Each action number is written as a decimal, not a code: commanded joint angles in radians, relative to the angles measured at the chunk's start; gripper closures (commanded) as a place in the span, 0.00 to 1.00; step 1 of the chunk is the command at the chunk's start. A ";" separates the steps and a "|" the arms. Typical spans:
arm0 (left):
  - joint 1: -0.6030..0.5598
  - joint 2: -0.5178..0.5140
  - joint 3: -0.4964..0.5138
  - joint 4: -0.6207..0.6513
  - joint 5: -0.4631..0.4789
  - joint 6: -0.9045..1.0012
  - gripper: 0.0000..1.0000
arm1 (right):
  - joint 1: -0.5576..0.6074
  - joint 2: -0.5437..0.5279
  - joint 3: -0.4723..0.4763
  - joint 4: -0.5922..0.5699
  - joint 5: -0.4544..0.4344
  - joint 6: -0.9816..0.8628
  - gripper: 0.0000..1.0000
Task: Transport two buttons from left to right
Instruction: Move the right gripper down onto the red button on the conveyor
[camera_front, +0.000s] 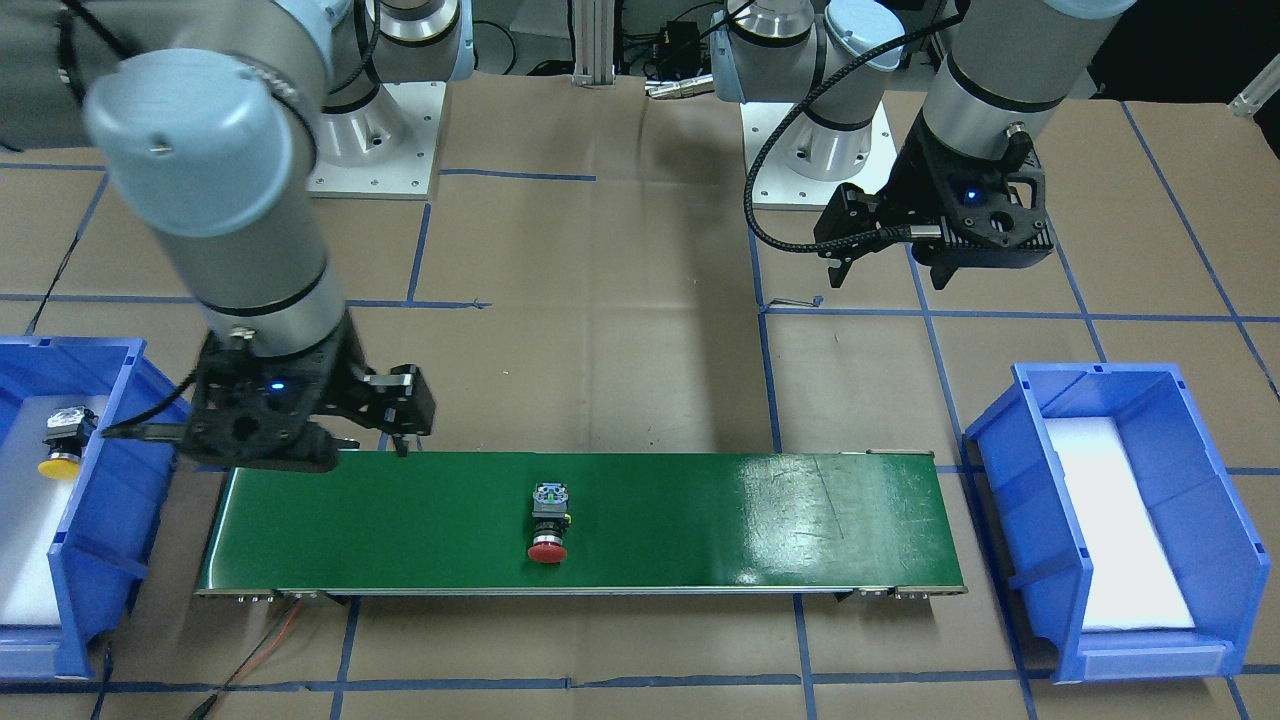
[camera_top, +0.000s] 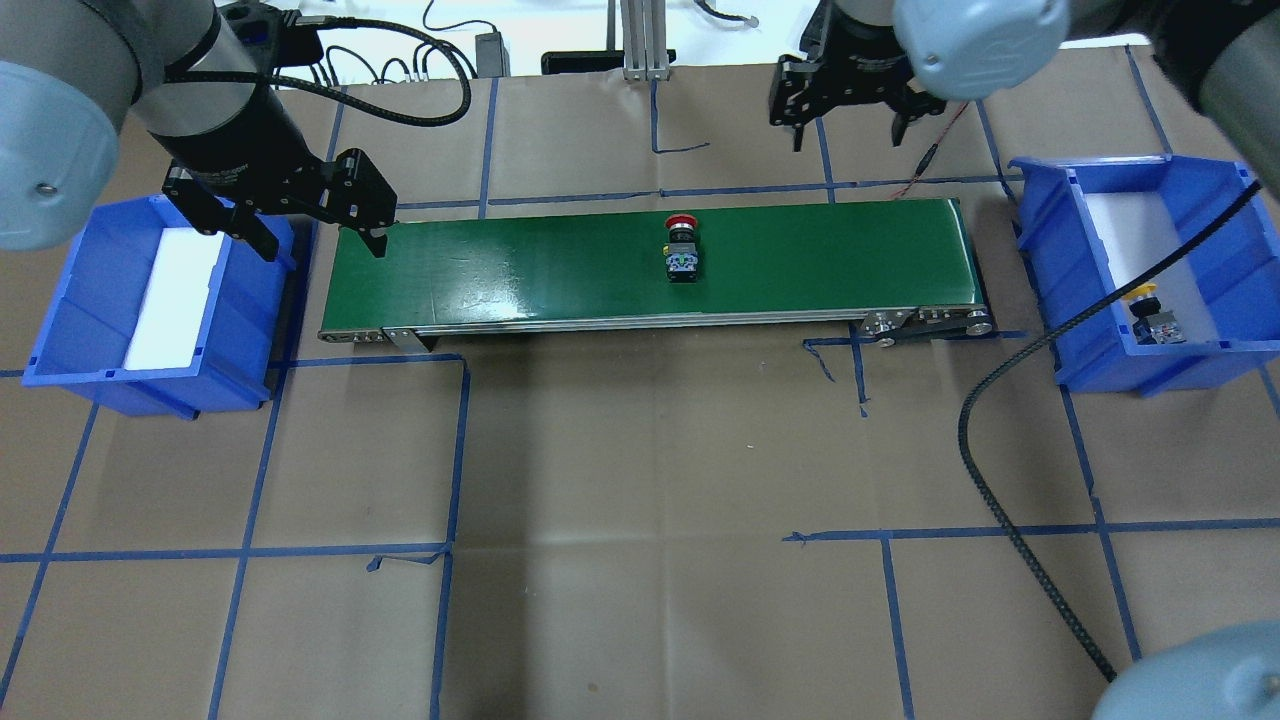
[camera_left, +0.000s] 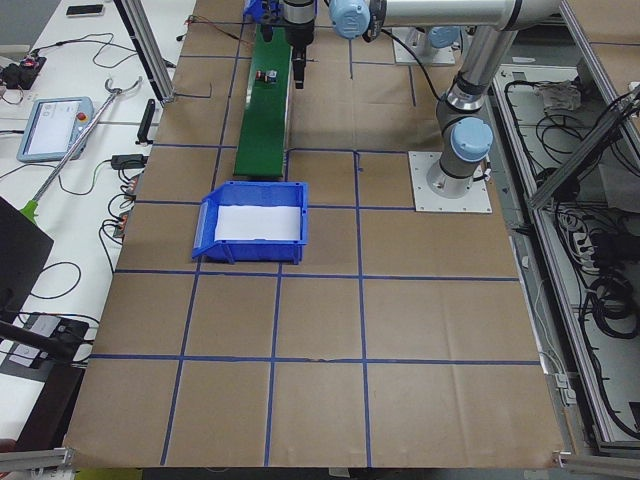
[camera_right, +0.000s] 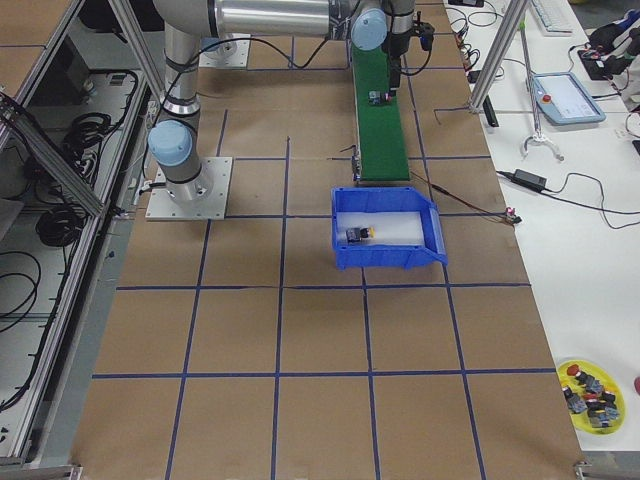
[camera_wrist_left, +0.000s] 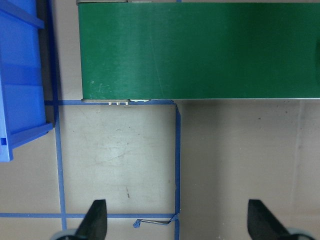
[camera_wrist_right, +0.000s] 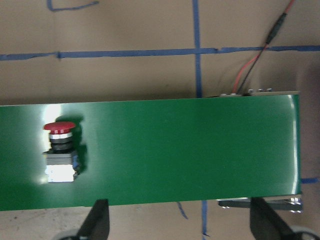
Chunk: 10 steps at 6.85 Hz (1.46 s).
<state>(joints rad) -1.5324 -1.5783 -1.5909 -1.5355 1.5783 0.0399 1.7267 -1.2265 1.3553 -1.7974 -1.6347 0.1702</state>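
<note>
The red button (camera_front: 548, 520) lies on its side near the middle of the green conveyor belt (camera_front: 400, 520); it also shows in the overhead view (camera_top: 682, 245) and the right wrist view (camera_wrist_right: 60, 150). The yellow button (camera_top: 1150, 315) lies in the right blue bin (camera_top: 1100, 300), also visible from the front (camera_front: 62, 445). My right gripper (camera_top: 845, 135) is open and empty, hovering above the belt's right part, well to the right of the red button. My left gripper (camera_top: 320, 240) is open and empty above the table near the belt's left end, beside the left blue bin (camera_top: 230, 330), which holds only white padding.
A black cable (camera_top: 1010, 470) from the right arm loops over the table in front of the right bin. A red wire (camera_wrist_right: 260, 57) runs from the belt's right end. A yellow plate of spare buttons (camera_right: 590, 390) sits on the side bench.
</note>
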 joint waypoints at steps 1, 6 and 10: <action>0.000 0.001 0.000 0.000 0.000 0.000 0.00 | 0.059 0.027 0.085 -0.103 0.042 0.012 0.01; 0.000 0.000 -0.001 0.000 0.000 0.000 0.00 | 0.019 0.088 0.191 -0.230 0.116 0.011 0.01; 0.000 -0.002 -0.001 0.000 -0.001 0.000 0.00 | 0.005 0.157 0.193 -0.278 0.160 0.012 0.01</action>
<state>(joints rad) -1.5325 -1.5797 -1.5922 -1.5355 1.5770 0.0399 1.7332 -1.0807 1.5467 -2.0691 -1.4928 0.1824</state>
